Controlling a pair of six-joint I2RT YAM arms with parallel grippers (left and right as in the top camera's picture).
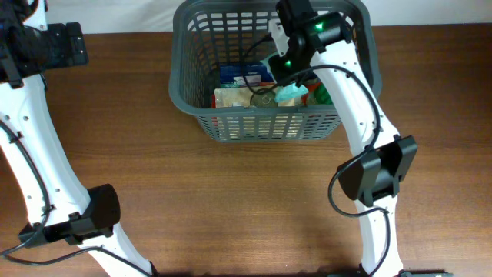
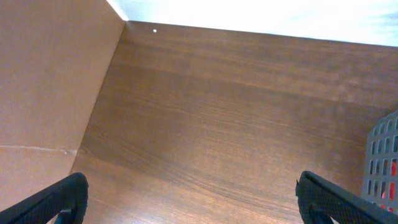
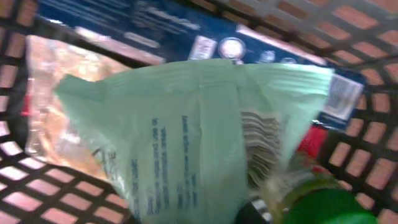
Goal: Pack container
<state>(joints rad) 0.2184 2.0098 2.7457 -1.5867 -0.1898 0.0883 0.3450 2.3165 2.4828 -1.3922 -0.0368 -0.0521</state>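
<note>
Dark grey lattice-sided plastic basket stands on the far middle of the brown wooden desk, its back rim close to the white backdrop. The right pincer reaches down inside the basket, over its contents. Its fingers do not show in the right wrist view, so I cannot tell how far apart they are or whether they hold anything. A mint-green printed pouch with a barcode fills most of that view. Beyond it lies a dark blue printed box, and to the left is a clear packet of tan contents. At the lower right is a blurred bright green rounded object with something red just beside it. The left pincer hovers over the desk well to the left of the basket, its two black fingers spread wide and holding nothing. At the left of the left wrist view, a flat brown panel meets the desk.
</note>
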